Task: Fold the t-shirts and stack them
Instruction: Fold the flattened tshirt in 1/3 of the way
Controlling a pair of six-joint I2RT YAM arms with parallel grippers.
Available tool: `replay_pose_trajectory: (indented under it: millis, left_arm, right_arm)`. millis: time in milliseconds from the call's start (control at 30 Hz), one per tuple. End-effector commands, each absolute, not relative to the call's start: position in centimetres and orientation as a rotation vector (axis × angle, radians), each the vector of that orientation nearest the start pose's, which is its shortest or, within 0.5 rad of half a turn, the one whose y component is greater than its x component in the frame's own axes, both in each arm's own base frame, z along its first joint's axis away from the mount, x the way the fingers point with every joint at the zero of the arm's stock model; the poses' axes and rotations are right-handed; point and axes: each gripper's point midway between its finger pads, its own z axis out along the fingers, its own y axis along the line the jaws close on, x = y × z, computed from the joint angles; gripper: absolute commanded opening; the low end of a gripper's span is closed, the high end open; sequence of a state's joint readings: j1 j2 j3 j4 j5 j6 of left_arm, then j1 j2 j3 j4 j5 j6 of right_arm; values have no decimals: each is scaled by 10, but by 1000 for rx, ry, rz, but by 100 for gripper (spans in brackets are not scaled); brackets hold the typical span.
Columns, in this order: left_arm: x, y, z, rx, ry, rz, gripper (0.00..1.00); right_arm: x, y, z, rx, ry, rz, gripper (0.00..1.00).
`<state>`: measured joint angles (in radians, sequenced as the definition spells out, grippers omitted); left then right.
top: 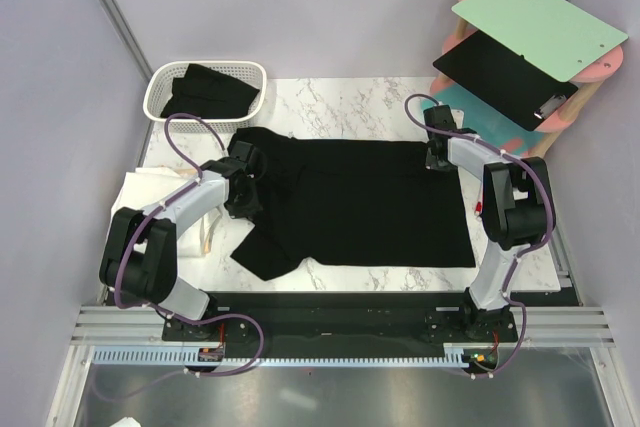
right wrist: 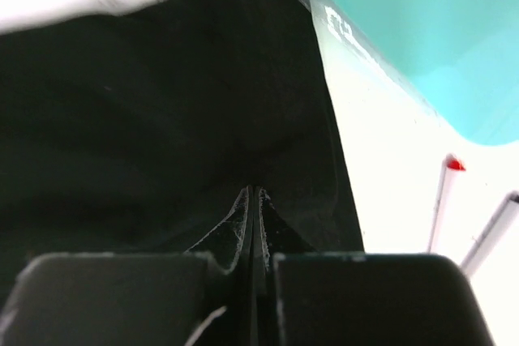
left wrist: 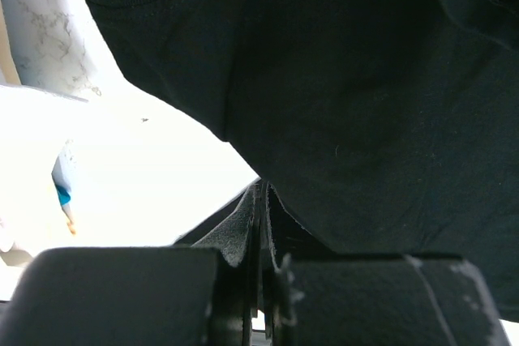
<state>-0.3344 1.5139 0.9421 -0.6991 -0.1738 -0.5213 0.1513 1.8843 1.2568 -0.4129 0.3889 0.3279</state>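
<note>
Black t-shirt (top: 370,202) spread flat on the marble desk (top: 340,97), lying between your two sets of jaws. Your left jaws are closed and empty just over its fabric at the end where the sleeves stick out. In the left wrist view the cloth fills the field ahead of the jaws and to their right, with pale cloth (left wrist: 122,176) to their left. Your right jaws are likewise closed and empty over the opposite end, near the shirt's far corner. There the fabric spreads ahead of the jaws and to their left, and a teal surface (right wrist: 422,38) sits ahead to their right. Farther out than the left jaws and to their left stands a white basket (top: 160,97) holding more black shirts (top: 215,90).
</note>
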Motion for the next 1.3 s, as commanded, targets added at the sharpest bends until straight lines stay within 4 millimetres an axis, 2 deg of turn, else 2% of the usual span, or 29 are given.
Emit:
replay_pose_trajectory:
  millis: [0,33,133,167,233,267,367,467,600,667,733,767,833,867,900,967,1000,1033,1100,1267]
  left_arm:
    - [273,-86,43,-346,2759,31,2]
    - [271,-85,43,-346,2758,35,2]
    - [264,-83,41,-361,2762,38,2]
    - [261,-83,39,-373,2768,37,2]
    - [253,-83,35,-384,2790,25,2]
    - [250,-85,33,-391,2797,15,2]
    - [240,-87,30,-394,2810,-3,2]
    - [230,-91,31,-383,2801,-16,2]
    - [220,-98,42,-369,2758,-39,2]
    - [214,-98,40,-360,2763,-28,2]
    - [208,-97,35,-351,2785,-16,2]
    - [206,-97,32,-348,2797,-9,2]
    - [201,-98,24,-342,2834,10,2]
    - [201,-98,22,-344,2840,18,2]
    - [200,-98,20,-346,2849,26,2]
    - [201,-97,17,-351,2853,53,2]
    - [200,-97,16,-354,2856,57,2]
    - [200,-95,14,-352,2863,78,2]
    - [198,-95,11,-353,2876,88,2]
    - [189,-89,-1,-390,2927,168,2]
  right_arm:
    - [411,2,41,354,2524,-381,0]
    - [408,6,39,343,2539,-355,0]
    - [407,18,49,312,2524,-252,0]
    - [409,28,63,288,2491,-188,0]
    - [406,38,72,250,2471,-149,0]
    - [405,49,83,214,2448,-115,0]
    - [400,68,94,152,2425,-81,0]
    - [398,90,90,99,2425,-28,0]
    - [398,120,73,36,2457,51,0]
    - [399,138,62,-8,2473,81,0]
    - [405,153,59,-24,2468,126,0]
    - [404,163,50,-49,2485,139,0]
    - [414,180,52,-73,2464,177,0]
    - [414,190,44,-96,2482,179,0]
    - [422,198,50,-106,2461,194,0]
    - [428,210,44,-130,2461,206,0]
    - [435,217,52,-133,2441,223,0]
    - [438,222,49,-141,2443,234,0]
    - [445,231,57,-149,2423,266,0]
    - [455,243,68,-162,2395,308,0]
